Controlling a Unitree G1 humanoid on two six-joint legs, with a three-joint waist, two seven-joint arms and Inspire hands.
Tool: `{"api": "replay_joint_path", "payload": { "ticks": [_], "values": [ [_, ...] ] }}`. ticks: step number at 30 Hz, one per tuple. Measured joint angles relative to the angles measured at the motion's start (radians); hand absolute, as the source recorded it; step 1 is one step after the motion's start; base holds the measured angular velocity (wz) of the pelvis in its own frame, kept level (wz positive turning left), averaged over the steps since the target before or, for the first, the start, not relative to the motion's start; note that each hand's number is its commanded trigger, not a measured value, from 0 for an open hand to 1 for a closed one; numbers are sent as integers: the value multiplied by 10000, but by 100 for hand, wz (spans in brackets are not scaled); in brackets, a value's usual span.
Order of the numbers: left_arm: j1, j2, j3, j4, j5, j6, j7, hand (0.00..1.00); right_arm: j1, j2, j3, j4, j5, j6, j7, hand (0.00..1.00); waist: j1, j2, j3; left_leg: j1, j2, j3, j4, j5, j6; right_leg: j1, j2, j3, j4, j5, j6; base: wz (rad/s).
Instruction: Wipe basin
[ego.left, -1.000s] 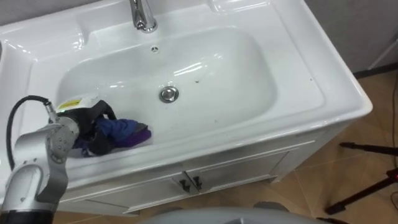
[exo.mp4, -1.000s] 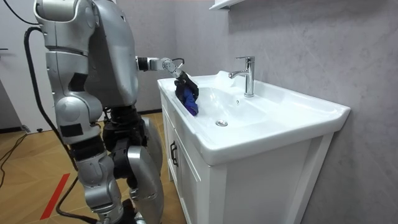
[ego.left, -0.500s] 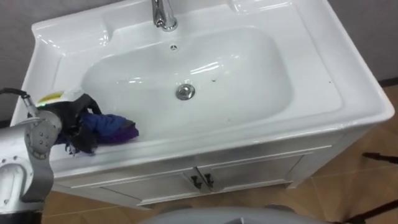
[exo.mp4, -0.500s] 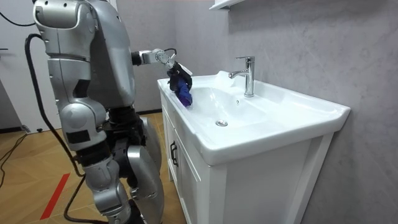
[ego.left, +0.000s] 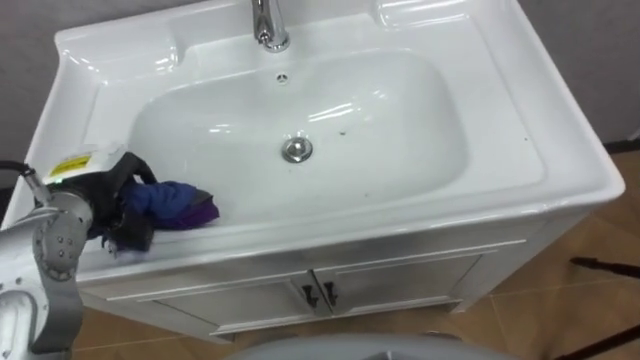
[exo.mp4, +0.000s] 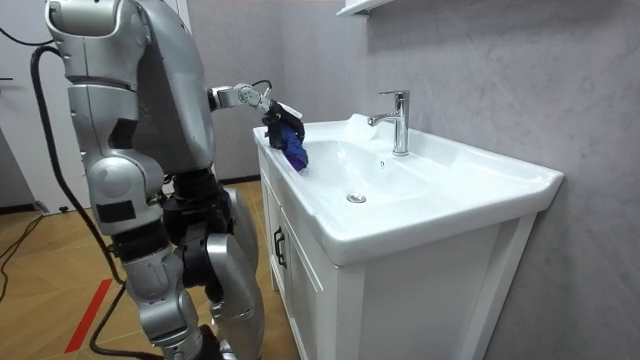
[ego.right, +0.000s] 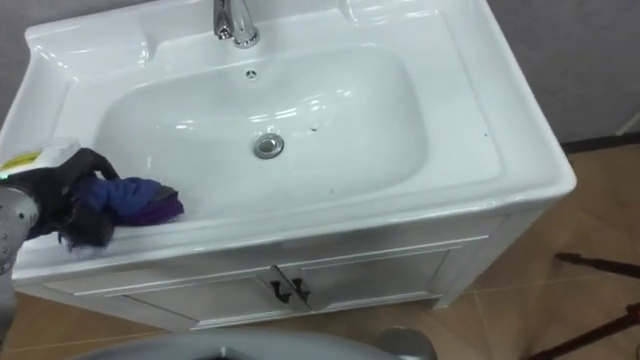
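Basin (ego.left: 400, 120), with a blue cloth (ego.left: 175, 203) bunched on its front-left rim in the left hand (ego.left: 108, 188).
The left hand sits at the basin's near left corner, its fingers curled round the cloth. The cloth trails from the hand toward the right, along the front edge at the lip of the bowl. The bowl's long axis runs left to right, so the hollow, the drain (ego.left: 295, 150) and the tap (ego.left: 268, 22) all lie to the right of the hand and farther from the robot. The next wipe probably calls for a sweep rightward and down into the bowl.
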Motion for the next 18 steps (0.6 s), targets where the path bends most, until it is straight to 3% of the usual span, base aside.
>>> {"api": "replay_joint_path", "payload": {
  "ticks": [5, 10, 18],
  "values": [
    [87, -35, -11, 217, -3, -193, 710, 100, 49, 90, 0, -11, -20, -243, -442, 0, -56, -26, 8, -5, -3, 0, -13, 2, 5, 0, 22, -22, -89, 63, 24, 0],
    [312, -463, 0, 404, -34, -366, 1786, 100, 245, 221, 0, -39, 51, -268, -800, 0, -48, -28, 10, -34, 3, -9, -38, 2, 5, 0, 32, -43, -130, 64, 24, 0],
    [306, -659, 1, 1109, -139, -827, 3503, 100, 246, 338, 11, -95, 45, -460, -813, 0, -131, -33, 3, -21, 19, 5, -189, 3, 4, 8, 93, 4, -243, 75, 24, 0]
  ]
}}
